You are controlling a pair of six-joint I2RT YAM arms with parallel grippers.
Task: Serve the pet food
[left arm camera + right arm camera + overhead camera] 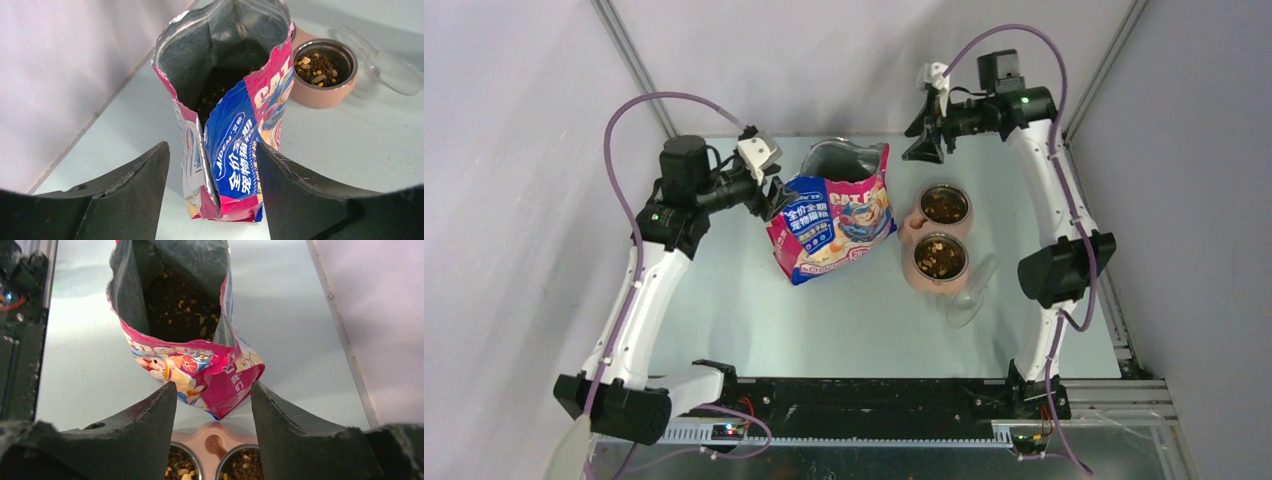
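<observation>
Pale table [724, 300], grey walls [514, 100] round it, nothing fancy. My left gripper [212, 150] is spread wide. The bag [235, 165] stands right between the fingers [135, 190], its side fold dead ahead, though I can't tell if either finger touches it. Past the bag's open mouth, ahead and to the right of that hand, there's kibble [322, 65] in one of the bowls [320, 97], and the scoop [390, 70] lies just beyond.

My right gripper [214, 387] is spread too, holding nothing. It hangs over both bowls with the bag ahead of it, and more kibble sits deep inside the bag. Both bowls look filled already, I'd say.

Kibble's light, dry and loose, so no pinching it, it'd just roll and scatter. I'd move it with the scoop, held by its handle, or by tipping the bag. Bag's thin glossy foil, floppy and probably slick, so I'd grab the upper side fold, not the face.
</observation>
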